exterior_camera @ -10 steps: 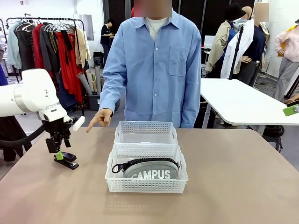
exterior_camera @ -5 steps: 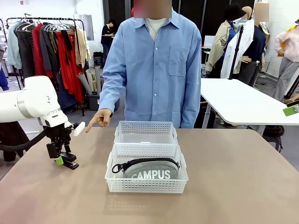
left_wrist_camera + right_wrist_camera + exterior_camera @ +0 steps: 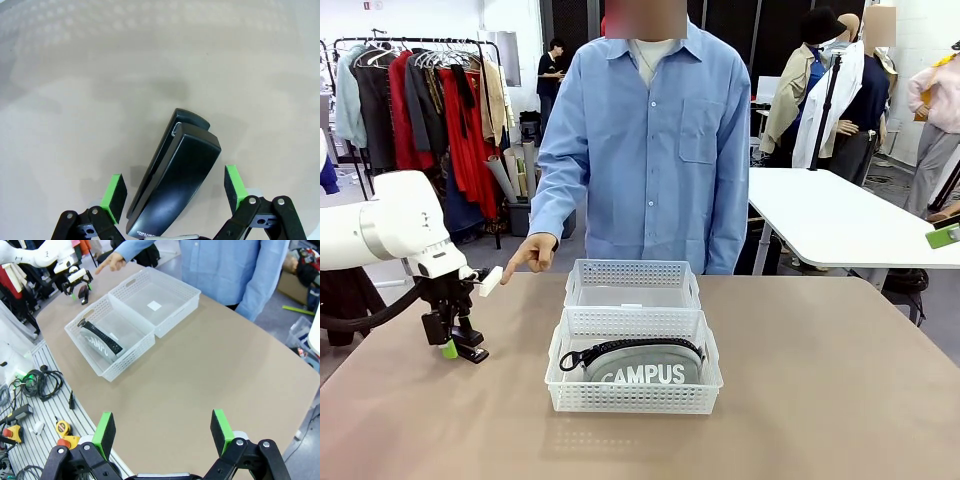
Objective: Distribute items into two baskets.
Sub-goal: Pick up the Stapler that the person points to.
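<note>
- Left fingers [image 3: 116, 196], at the bottom of the left wrist view: spread wide, one green pad on each side of the black stapler [image 3: 176, 175]. Neither pad appears to touch it.
- The stapler lies flat on the tabletop [image 3: 820, 380], at the lower left of the front view, well apart from the baskets.
- Right fingers [image 3: 104, 432], at the bottom of the right wrist view: released and holding nothing, high above the tabletop.
- A person's hand [image 3: 532, 255] points a finger down, upper left of the baskets.
- Centre of the front view: the near basket [image 3: 632, 398] holds the grey CAMPUS pouch [image 3: 645, 367]. The far basket [image 3: 632, 271] touches it behind and holds neither item.
- Step in hand, as I judge it: grasping the stapler. The pouch looks placed.
- The next move calls for clenching on the stapler's long sides, lifting, and carrying it over the rim, probably into the far basket.
</note>
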Available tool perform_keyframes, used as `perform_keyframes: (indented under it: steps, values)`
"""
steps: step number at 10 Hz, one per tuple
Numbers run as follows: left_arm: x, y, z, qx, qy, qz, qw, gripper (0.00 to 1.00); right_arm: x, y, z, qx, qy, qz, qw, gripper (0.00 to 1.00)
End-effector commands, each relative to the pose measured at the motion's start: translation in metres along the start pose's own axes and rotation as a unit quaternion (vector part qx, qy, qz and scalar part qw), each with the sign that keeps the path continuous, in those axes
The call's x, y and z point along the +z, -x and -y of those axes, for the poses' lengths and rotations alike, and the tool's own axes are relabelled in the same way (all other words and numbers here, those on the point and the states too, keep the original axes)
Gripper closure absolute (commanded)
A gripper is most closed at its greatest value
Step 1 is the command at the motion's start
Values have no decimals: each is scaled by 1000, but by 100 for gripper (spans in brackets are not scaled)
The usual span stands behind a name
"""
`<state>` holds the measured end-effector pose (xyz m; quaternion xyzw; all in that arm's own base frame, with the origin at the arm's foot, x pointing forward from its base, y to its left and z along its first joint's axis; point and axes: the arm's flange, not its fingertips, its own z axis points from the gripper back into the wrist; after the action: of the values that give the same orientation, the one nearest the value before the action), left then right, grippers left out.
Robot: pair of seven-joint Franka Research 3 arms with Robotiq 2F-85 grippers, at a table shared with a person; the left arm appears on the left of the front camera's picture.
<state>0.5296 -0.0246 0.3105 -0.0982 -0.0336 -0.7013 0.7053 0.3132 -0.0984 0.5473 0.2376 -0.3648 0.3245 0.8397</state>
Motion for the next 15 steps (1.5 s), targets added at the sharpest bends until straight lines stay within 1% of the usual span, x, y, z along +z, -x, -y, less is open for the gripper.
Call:
perform_keyframes:
  steps: [1,2,3,4,7,8,9,11,15]
  values:
    - [-3,3,-1,-6,-4,9,1000,0,0,-1,1,4,-5,9,1000,0]
    - [-6,4,-1,-5,0,6,1000,2,0,-1,1,4,-5,9,1000,0]
    - [-6,5,-2,-4,1,6,1000,6,0,-1,1,4,-5,9,1000,0]
    - [-6,5,-2,-5,-1,8,1000,14,0,-1,1,4,-5,9,1000,0]
    - [-7,5,-2,-4,2,7,1000,43,0,-1,1,4,-5,9,1000,0]
    - [-7,5,-2,-4,3,6,1000,53,0,-1,1,4,-5,9,1000,0]
    - [-7,5,-2,-4,3,6,1000,66,0,-1,1,4,-5,9,1000,0]
    - [-8,5,-2,-6,4,2,1000,97,0,-1,1,4,-5,9,1000,0]
    - [-9,6,-3,-2,14,-2,1000,97,0,-1,1,4,-5,9,1000,0]
